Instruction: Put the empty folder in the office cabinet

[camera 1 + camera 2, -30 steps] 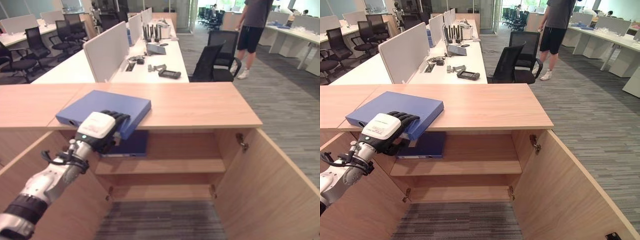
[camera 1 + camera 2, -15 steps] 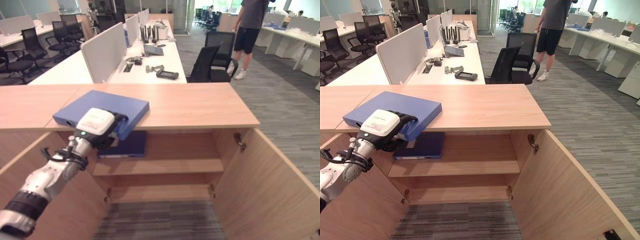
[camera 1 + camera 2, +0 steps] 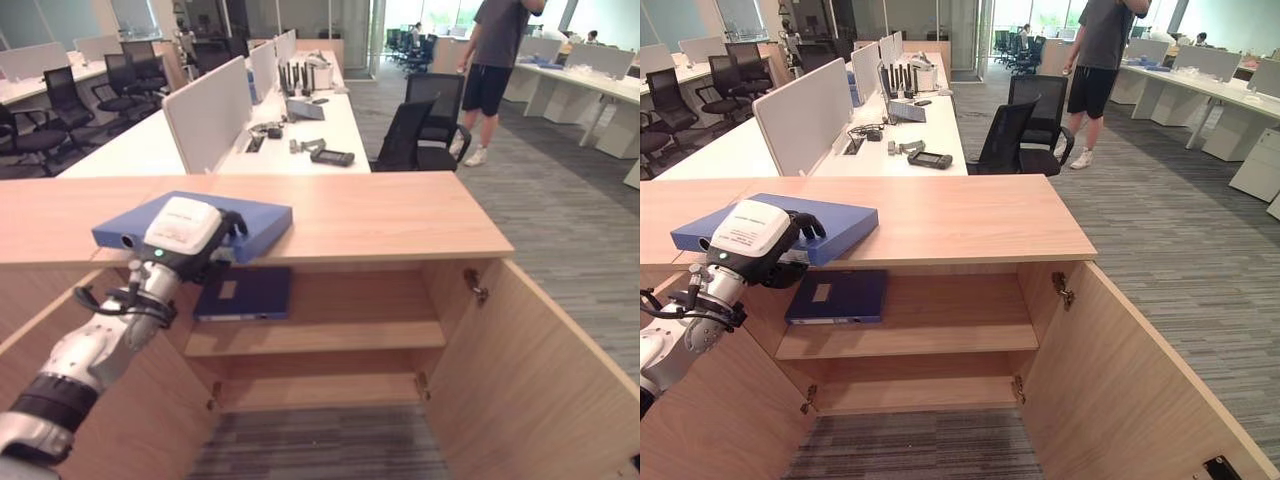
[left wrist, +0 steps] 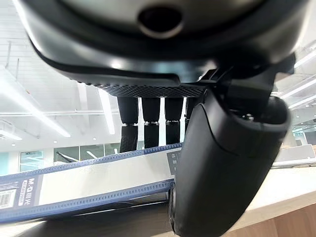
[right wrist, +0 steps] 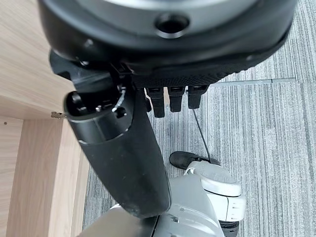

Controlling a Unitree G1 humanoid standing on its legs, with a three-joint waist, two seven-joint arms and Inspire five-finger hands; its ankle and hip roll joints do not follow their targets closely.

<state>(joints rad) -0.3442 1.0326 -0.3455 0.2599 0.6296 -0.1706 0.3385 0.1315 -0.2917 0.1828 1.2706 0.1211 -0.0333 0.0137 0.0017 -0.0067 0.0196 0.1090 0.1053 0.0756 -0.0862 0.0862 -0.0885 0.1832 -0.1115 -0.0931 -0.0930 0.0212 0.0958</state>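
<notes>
A blue folder [image 3: 250, 212] rests tilted on the left part of the wooden cabinet top [image 3: 400, 210], its near edge lifted at the top's front edge. My left hand [image 3: 185, 228] grips that near edge. In the left wrist view its fingers [image 4: 143, 123] lie over the folder's [image 4: 74, 182] upper face and the thumb curls under it. A second blue folder [image 3: 245, 293] lies on the upper shelf inside the open cabinet. My right hand [image 5: 123, 148] hangs over the carpet with relaxed, straight fingers, holding nothing.
Both cabinet doors stand open, the right door [image 3: 540, 370] swung out toward me. A lower shelf [image 3: 320, 385] sits below the upper one. Behind the cabinet are white desks with dividers [image 3: 210, 110], a black chair [image 3: 415, 135] and a standing person [image 3: 495, 60].
My left hand has risen a little with the folder's near edge, and the folder has turned slightly leftward. The whole view has also shifted.
</notes>
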